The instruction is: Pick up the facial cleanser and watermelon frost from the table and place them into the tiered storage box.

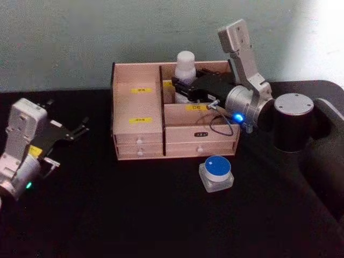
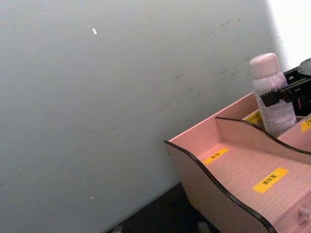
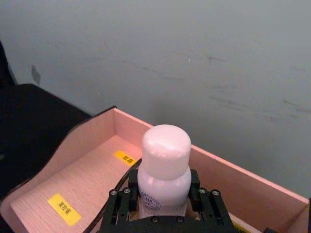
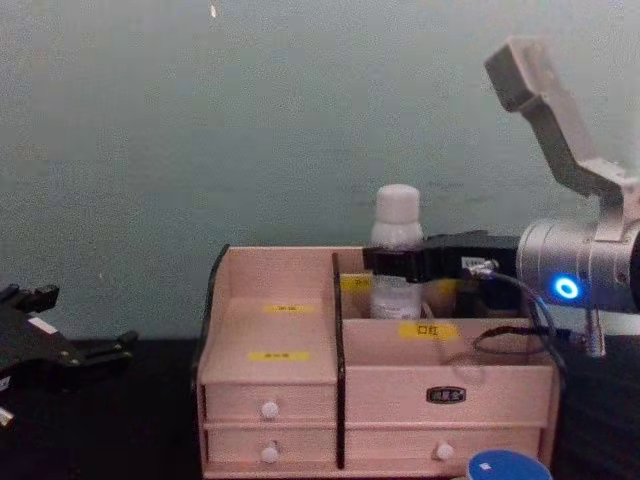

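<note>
The facial cleanser (image 1: 185, 65), a white bottle with a rounded cap, stands upright in the rear right compartment of the tiered storage box (image 1: 137, 107). My right gripper (image 1: 185, 88) is shut on the bottle's body just below the cap; the wrist view shows the bottle (image 3: 165, 162) held between the black fingers (image 3: 119, 206). From the chest the bottle (image 4: 398, 235) rises above the box (image 4: 280, 330) with the gripper (image 4: 400, 262) around it. The watermelon frost (image 1: 216, 172), a small clear jar with a blue lid, sits on the table in front of the box. My left gripper (image 1: 69, 115) rests open at the far left.
The black table (image 1: 134, 215) extends in front of and left of the box. A pale wall (image 1: 80, 37) stands close behind the box. My right arm's dark base (image 1: 293, 121) sits right of the box. The box's left stepped compartments (image 2: 233, 165) hold nothing.
</note>
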You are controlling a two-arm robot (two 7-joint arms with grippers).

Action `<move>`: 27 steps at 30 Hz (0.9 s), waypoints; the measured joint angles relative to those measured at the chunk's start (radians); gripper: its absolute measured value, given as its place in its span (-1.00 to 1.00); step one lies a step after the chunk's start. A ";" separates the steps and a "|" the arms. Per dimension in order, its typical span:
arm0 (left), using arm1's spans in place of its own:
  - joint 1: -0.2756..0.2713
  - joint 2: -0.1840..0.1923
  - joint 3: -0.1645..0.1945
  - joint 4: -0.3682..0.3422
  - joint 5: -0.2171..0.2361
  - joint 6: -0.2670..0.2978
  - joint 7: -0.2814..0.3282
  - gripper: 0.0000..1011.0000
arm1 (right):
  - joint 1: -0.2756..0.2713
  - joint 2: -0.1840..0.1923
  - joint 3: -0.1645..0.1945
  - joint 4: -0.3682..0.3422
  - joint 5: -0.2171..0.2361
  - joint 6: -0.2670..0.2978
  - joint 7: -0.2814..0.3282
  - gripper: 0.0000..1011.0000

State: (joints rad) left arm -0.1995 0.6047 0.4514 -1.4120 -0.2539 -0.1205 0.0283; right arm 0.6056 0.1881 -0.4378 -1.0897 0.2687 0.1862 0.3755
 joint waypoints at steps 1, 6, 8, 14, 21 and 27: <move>0.000 0.000 0.000 0.000 0.000 0.000 0.000 0.98 | 0.000 -0.001 0.000 0.003 -0.002 0.000 0.000 0.17; 0.000 0.000 0.000 0.000 0.000 0.000 0.000 0.98 | 0.001 -0.005 0.000 0.013 -0.011 0.000 -0.002 0.17; 0.000 0.000 0.000 0.000 0.000 0.000 0.000 0.98 | 0.001 -0.005 0.001 0.015 -0.014 0.000 -0.002 0.17; 0.000 0.000 0.000 0.000 0.000 0.000 0.000 0.98 | 0.001 -0.008 0.004 0.023 -0.024 0.000 -0.003 0.17; 0.000 0.000 0.000 0.000 0.000 0.000 0.000 0.98 | 0.001 -0.008 0.002 0.023 -0.032 0.005 -0.003 0.17; 0.000 0.000 0.000 0.000 0.000 0.000 0.000 0.98 | 0.001 -0.008 0.002 0.023 -0.032 0.005 -0.003 0.17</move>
State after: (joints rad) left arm -0.1995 0.6047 0.4514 -1.4120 -0.2539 -0.1205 0.0283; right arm 0.6069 0.1801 -0.4355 -1.0671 0.2367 0.1912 0.3722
